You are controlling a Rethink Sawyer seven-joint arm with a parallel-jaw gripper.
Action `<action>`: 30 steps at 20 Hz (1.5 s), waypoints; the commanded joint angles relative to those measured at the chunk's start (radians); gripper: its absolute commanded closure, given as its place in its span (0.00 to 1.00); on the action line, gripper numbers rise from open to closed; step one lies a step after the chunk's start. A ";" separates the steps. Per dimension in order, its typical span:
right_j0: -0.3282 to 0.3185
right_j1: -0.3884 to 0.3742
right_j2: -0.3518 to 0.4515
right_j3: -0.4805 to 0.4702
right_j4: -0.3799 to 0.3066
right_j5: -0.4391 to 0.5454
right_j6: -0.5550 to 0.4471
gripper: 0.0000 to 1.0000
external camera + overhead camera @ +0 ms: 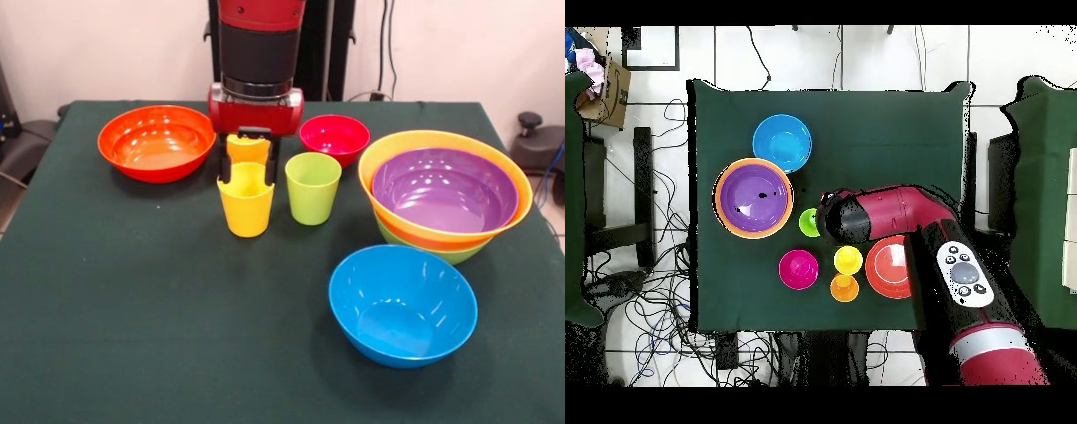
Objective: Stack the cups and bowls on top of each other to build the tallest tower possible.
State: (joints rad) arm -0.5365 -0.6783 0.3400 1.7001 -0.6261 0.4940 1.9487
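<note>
My gripper [248,168] hangs low over the yellow cup [246,208], open, with one black finger at each side of the cup's rim; I cannot tell if they touch it. The cup stands on the table. An orange cup [248,148] stands just behind it and a lime green cup [312,185] to its right. The tower [446,199] at the right is a purple bowl nested in a large orange bowl, over a lime green one. Overhead, the arm [895,215] hides the gripper; the yellow cup [848,260], orange cup [844,288] and green cup [809,222] show.
A blue bowl [403,305] stands alone at the front right. A red-orange bowl [156,141] is at the back left and a small magenta bowl [335,139] behind the green cup. The table has a dark green cloth [132,309].
</note>
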 commanded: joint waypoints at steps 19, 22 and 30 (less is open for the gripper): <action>0.162 0.088 -0.283 0.041 0.154 -0.120 0.314 0.00; 0.174 0.098 -0.298 0.041 0.163 -0.138 0.307 0.00; 0.186 0.153 -0.329 0.040 0.130 -0.239 0.293 0.00</action>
State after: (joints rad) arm -0.3713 -0.6144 0.0088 1.7129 -0.4972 0.3457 2.0933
